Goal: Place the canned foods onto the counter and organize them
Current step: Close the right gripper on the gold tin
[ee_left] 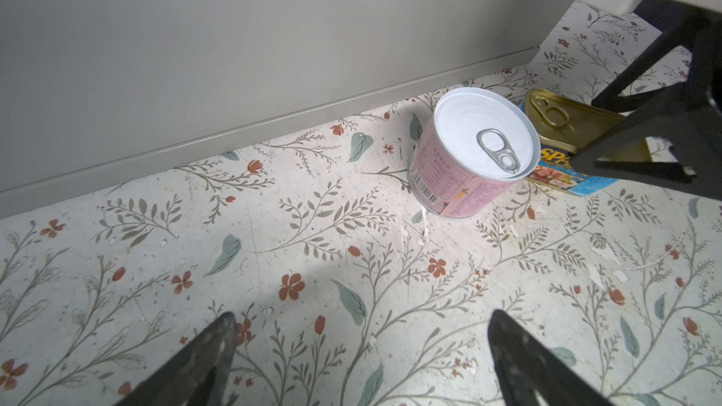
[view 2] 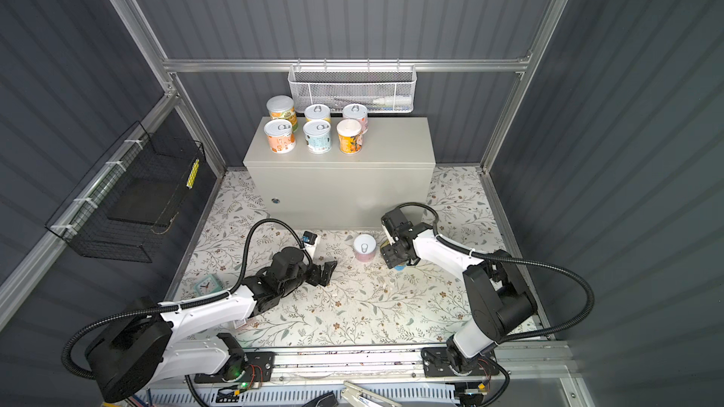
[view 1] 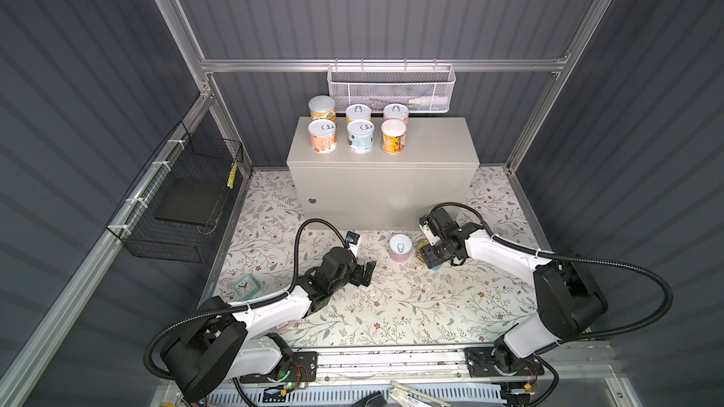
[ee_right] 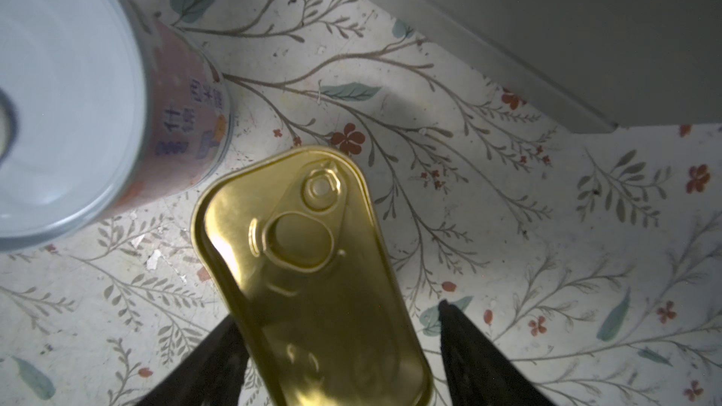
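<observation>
While six short round cans (view 1: 360, 136) with pale pull-tab lids and orange, yellow, blue or pink labels stood upright in two rows of three on the left part of the large beige-grey metal cabinet worktop (view 1: 431, 142), in the upper middle of both top views, two pieces of the canned food were not yet up there. They sat on the floral-patterned lower surface (view 1: 391, 307) just in front of the cabinet's face, in the middle of the frame. One was a short round pink-labelled can (ee_left: 480, 138) with a white ring-pull lid. The other, just beside it, was a rectangular gold tin (ee_right: 312, 267) with a ring-pull lid. The right pincer (ee_right: 336, 312) stood astride the gold tin, one finger against its long side and a narrow gap showing at the other. By the look of it, the tin was framed but not clamped or lifted. The left pincer (view 1: 366, 270) hung wide open and empty over the floral surface, left of the pink-labelled can and apart from it. By this reckoning about three quarters of the job was done. The tin and the last can remained to be carried up, and the bare right part of the cabinet top offered room for both.
</observation>
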`<control>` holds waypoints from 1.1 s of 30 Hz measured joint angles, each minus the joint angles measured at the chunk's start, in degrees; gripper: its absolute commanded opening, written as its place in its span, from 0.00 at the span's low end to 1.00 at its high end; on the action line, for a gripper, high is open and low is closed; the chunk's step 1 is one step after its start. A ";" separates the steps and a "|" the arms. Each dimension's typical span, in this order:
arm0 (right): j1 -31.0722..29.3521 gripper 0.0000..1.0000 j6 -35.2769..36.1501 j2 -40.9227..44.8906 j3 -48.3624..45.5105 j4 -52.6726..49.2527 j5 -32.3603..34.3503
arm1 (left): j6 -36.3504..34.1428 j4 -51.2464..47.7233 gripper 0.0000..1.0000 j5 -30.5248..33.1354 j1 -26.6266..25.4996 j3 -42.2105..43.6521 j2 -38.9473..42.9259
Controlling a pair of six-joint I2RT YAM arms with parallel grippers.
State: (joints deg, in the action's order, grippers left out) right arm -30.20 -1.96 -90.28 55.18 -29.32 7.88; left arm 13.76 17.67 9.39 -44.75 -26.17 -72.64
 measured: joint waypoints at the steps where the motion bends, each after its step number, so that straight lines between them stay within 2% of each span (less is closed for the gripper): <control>1: -0.07 0.75 0.04 0.00 0.00 0.33 0.00 | 0.02 0.00 1.00 0.00 0.00 -0.04 -0.22; 10: -0.28 0.70 0.52 -1.22 0.00 2.19 0.07 | 0.07 -0.04 1.00 0.00 0.00 -0.15 -0.81; 21: -0.59 0.52 0.48 -0.22 -1.68 4.72 0.42 | 0.39 -0.07 1.00 -0.02 0.00 -0.90 -1.99; 27: -0.74 0.51 -1.33 2.78 -3.45 3.87 -1.86 | 0.39 -0.07 1.00 -0.02 0.00 -0.90 -1.99; 33: -0.83 0.51 -4.52 10.51 -5.81 3.48 -4.61 | 0.85 0.00 1.00 -0.52 0.00 -0.90 -1.99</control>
State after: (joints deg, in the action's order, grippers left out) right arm -31.03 -6.48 -79.77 49.36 -25.85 3.27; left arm 14.61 17.67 8.86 -44.75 -27.07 -74.63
